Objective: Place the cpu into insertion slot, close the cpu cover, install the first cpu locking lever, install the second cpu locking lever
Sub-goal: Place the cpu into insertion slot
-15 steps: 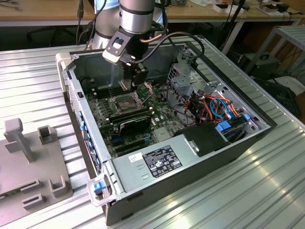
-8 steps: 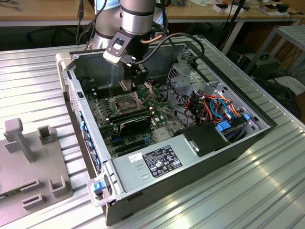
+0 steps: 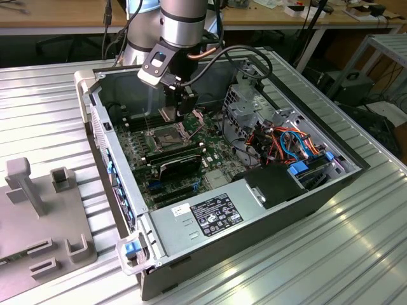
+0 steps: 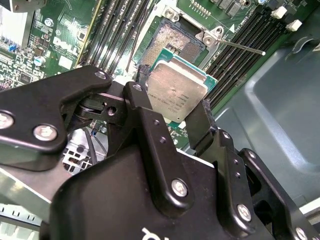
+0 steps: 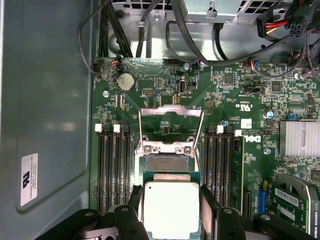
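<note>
My gripper (image 4: pixel 172 102) is shut on the cpu (image 4: pixel 176 90), a flat silver-grey square with a tan edge, gripped at two opposite sides by the black fingers (image 4: pixel 142 112). The chip hangs just above the insertion slot (image 4: pixel 172 42), partly overlapping it in both wrist views. In the first wrist view the cpu (image 5: pixel 167 207) sits over the near part of the insertion slot (image 5: pixel 167 162). The cpu cover (image 5: pixel 171 112) stands swung open beyond the slot, the green board showing through its window. A thin locking lever (image 4: pixel 242 47) sticks out beside the slot. In the exterior view the gripper (image 3: pixel 178 109) is inside the case above the insertion slot (image 3: pixel 166 136).
Long black memory slots (image 5: pixel 115 165) flank the socket on both sides. A black card (image 3: pixel 181 162) lies near it, with a drive cage and cable bundle (image 3: pixel 286 140) towards the exterior view's right. The grey case wall (image 5: pixel 45 100) stands close by. A grey fixture (image 3: pixel 38 216) sits outside the case.
</note>
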